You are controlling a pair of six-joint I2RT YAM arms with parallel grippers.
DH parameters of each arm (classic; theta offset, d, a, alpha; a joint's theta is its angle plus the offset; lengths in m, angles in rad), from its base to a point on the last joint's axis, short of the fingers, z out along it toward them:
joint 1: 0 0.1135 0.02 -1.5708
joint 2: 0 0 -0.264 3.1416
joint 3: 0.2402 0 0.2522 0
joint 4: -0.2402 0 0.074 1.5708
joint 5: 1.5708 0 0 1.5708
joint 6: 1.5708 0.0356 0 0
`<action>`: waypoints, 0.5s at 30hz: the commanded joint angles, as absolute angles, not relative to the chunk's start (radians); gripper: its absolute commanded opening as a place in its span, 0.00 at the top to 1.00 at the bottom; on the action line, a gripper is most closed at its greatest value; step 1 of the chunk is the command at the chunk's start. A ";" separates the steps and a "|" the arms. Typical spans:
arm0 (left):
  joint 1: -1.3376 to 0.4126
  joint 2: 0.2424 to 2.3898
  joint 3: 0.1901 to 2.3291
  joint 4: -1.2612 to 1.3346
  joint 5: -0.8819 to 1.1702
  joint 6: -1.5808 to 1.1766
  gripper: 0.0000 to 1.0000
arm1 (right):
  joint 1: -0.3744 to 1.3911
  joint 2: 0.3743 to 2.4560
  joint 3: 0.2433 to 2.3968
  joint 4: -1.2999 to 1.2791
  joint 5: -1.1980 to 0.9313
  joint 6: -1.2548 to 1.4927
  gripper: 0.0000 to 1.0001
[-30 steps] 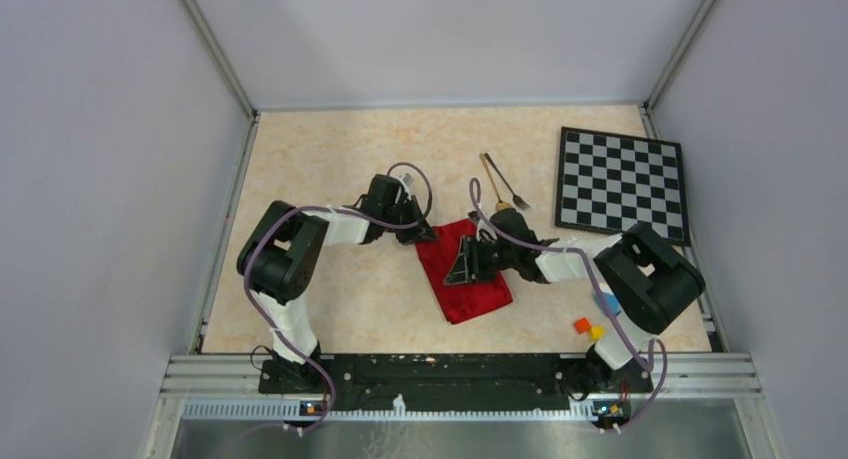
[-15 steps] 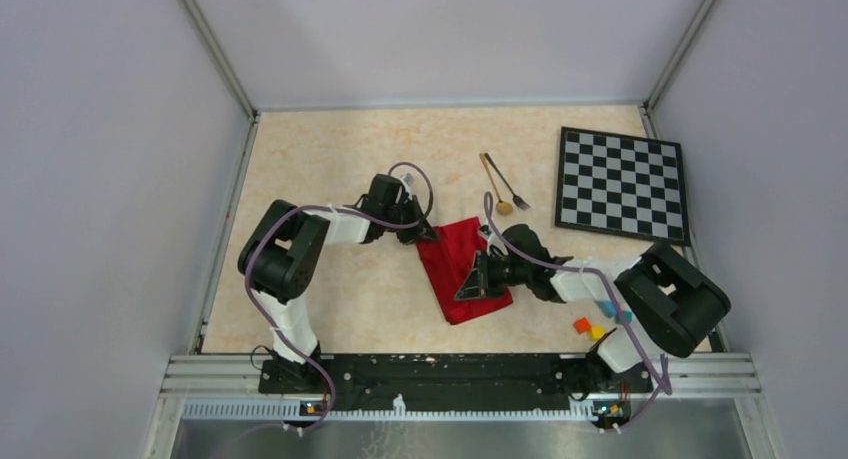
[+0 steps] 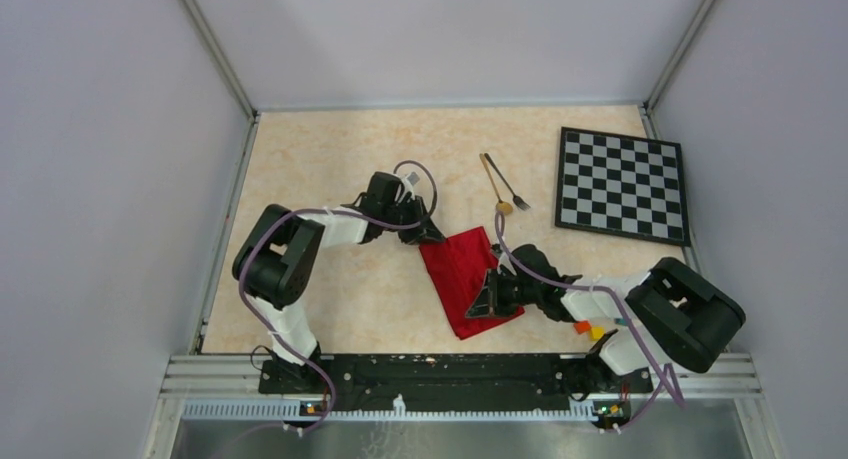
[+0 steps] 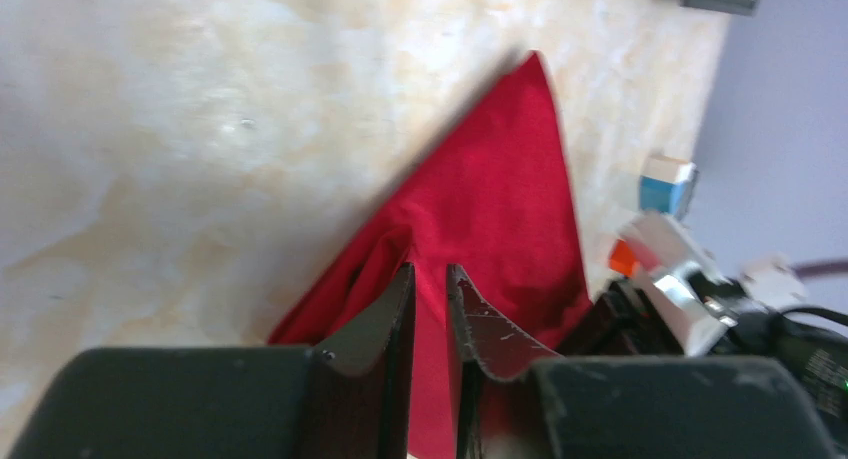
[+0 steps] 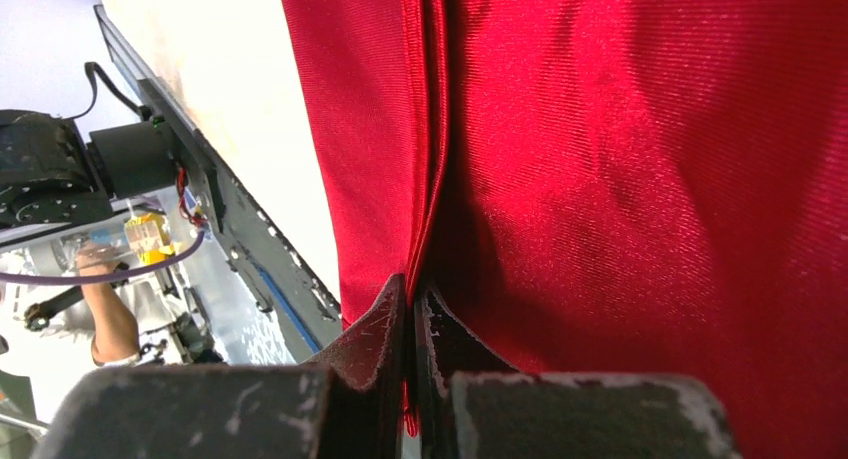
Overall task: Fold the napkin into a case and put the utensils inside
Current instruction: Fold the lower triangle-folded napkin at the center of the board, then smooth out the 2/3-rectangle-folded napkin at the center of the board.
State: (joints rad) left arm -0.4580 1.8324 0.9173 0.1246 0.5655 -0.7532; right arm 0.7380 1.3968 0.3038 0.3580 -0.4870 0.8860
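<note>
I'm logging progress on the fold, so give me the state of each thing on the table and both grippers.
Deep-red cloth napkin: folded over, flat on table.
Left gripper: slightly open at napkin's far corner.
Right gripper: shut on napkin's near edge.
Slim gold-coloured spoon: lying on table, outside napkin.
Slim dark metal fork: lying beside spoon, outside napkin.
</note>
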 commanded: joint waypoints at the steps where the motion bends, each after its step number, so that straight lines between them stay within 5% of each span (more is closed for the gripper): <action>1: -0.457 1.705 0.933 0.153 0.671 -0.712 0.75 | 0.767 1.371 0.284 0.397 -0.414 0.911 1.00; 7: -0.456 1.626 0.877 0.118 0.658 -0.693 0.70 | 0.793 1.308 0.290 0.339 -0.368 0.908 0.97; 15: -0.454 1.709 0.847 0.150 0.624 -0.718 0.80 | 0.813 1.258 0.289 0.276 -0.324 0.902 0.95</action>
